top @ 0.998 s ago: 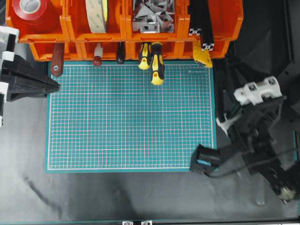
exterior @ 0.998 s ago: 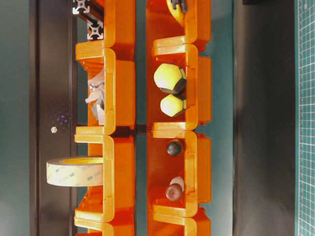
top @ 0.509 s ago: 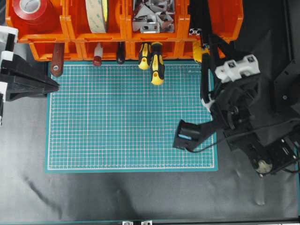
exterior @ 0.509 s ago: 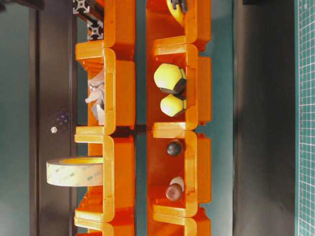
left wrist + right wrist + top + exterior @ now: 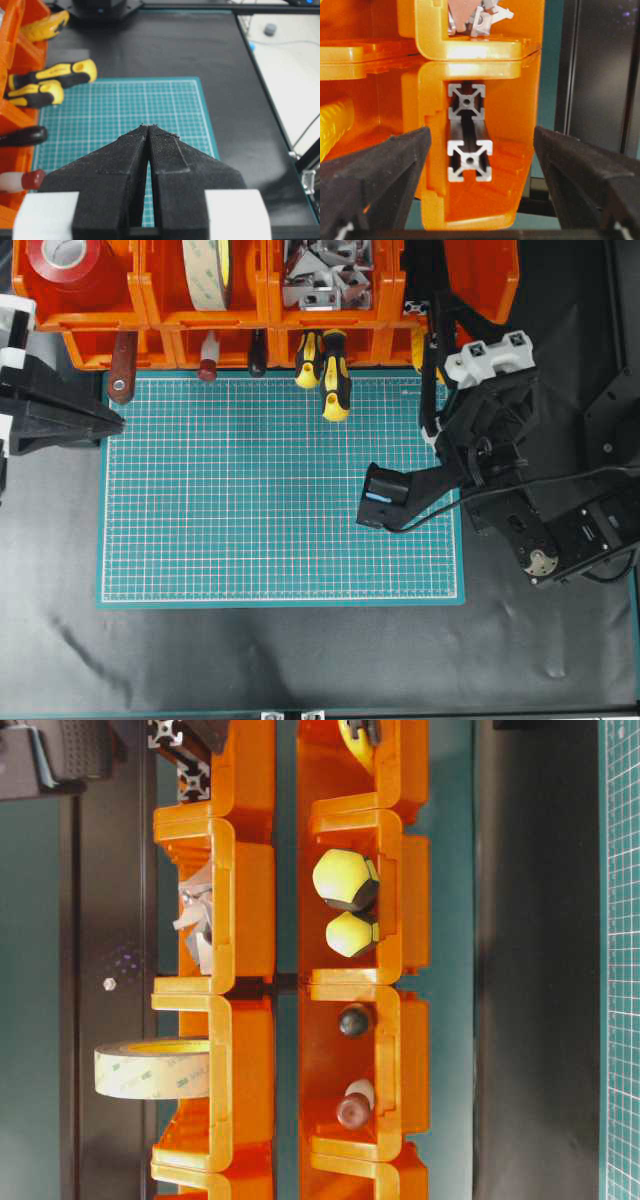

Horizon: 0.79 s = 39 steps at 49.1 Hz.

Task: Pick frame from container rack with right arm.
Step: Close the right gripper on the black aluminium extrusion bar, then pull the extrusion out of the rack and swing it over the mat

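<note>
From overhead, my right pincer hangs at the front of the container rack, at its right-hand end. The frame shows there as a silvery cut end at the lip of the upper right bin, the rest hidden under my arm. My left pincer sits at the mat's left edge, well apart from all this.

From table level, turned sideways, two slotted bar ends poke out of the top bin, and a dark block of my arm looms at the corner beside them.

My left wrist camera shows the left fingers pressed together over the green mat, holding nothing.

My right wrist camera is the one that counts: two cut ends stacked in the bin, the nearer frame dead ahead, my fingers spread wide on either side and touching neither bar.

So I judge this the approach step, lined up but not gripping. Next I need to ease forward until the pads flank one bar end (only one, mind), then close squarely and draw it straight out along the bin.
</note>
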Tool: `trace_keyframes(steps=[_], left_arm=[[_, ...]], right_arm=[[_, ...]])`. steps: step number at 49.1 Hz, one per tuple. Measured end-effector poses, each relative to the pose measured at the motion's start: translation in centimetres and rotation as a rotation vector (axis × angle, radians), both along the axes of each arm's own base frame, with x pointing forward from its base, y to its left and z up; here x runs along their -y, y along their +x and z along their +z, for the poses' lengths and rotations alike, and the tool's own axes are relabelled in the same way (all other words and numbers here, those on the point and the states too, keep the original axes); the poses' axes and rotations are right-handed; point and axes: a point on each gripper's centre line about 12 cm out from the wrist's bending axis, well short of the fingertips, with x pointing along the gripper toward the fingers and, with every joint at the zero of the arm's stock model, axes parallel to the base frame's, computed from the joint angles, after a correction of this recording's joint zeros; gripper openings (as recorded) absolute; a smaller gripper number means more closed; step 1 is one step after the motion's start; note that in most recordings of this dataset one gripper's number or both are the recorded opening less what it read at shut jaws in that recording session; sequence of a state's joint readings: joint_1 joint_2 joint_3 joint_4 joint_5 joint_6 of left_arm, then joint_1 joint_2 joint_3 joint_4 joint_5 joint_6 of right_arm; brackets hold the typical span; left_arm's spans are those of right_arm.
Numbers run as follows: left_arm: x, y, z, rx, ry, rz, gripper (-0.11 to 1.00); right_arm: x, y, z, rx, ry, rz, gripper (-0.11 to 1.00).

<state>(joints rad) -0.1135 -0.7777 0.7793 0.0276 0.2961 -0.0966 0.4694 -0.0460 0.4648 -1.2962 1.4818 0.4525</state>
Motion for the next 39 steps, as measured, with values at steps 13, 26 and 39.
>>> trace_keyframes(steps=[13, 26, 39], left_arm=[[-0.01, -0.11, 0.10, 0.003, 0.000, 0.000, 0.00], [-0.02, -0.14, 0.13, 0.005, -0.001, 0.000, 0.00], [-0.02, -0.14, 0.13, 0.005, 0.001, 0.000, 0.00]], right_arm=[[0.75, 0.04, -0.13, -0.002, 0.000, -0.021, 0.74], [0.61, -0.28, -0.69, -0.025, 0.014, -0.024, 0.35], [0.39, -0.41, -0.69, -0.027, 0.014, -0.025, 0.25]])
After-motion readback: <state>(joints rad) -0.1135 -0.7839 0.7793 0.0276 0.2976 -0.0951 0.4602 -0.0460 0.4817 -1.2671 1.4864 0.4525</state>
